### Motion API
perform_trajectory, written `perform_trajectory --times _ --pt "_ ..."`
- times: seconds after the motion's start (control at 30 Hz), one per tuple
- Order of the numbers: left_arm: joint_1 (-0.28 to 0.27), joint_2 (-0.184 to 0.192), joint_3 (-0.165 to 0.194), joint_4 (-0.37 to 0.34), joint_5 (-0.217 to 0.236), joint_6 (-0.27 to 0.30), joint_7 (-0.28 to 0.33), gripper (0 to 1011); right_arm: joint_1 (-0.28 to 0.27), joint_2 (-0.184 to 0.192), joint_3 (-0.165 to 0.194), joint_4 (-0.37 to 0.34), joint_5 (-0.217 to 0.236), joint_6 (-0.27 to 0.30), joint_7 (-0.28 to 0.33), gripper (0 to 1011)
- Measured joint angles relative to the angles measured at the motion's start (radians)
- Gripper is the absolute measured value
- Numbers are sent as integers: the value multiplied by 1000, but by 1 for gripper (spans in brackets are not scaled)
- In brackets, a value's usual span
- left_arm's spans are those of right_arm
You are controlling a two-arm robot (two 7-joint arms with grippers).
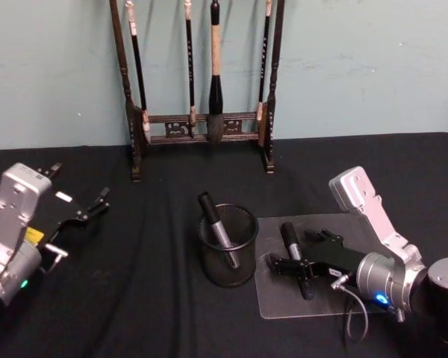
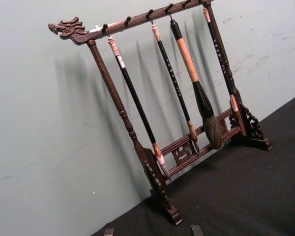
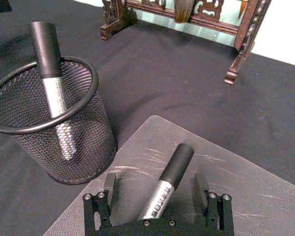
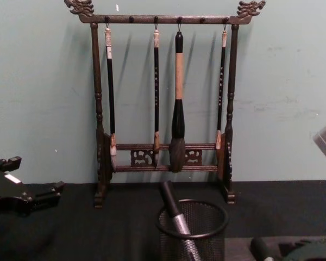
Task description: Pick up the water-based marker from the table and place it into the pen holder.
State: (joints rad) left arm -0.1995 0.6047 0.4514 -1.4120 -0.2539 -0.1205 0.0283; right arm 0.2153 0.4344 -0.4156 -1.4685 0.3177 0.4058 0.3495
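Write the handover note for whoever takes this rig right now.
Left gripper: open, holding nothing, parked over the left of the table.
Right gripper: open, low over the clear mat, jaws either side of the marker lying there, not closed on it.
Pen holder: upright beside the mat, on its left, with another marker leaning inside.
Done: approach to the marker.
Left: close, lift, drop it in the holder.
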Motion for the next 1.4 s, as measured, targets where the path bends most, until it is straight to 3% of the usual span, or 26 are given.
perform_trajectory --times 0.43,1.4 --pt "0 0 0 0 0 0 0 1009 -5 -9 -1 7 -32 -9 16 1000" --pt "0 0 0 0 0 0 0 1009 -9 -23 8 19 -50 -7 22 1002"
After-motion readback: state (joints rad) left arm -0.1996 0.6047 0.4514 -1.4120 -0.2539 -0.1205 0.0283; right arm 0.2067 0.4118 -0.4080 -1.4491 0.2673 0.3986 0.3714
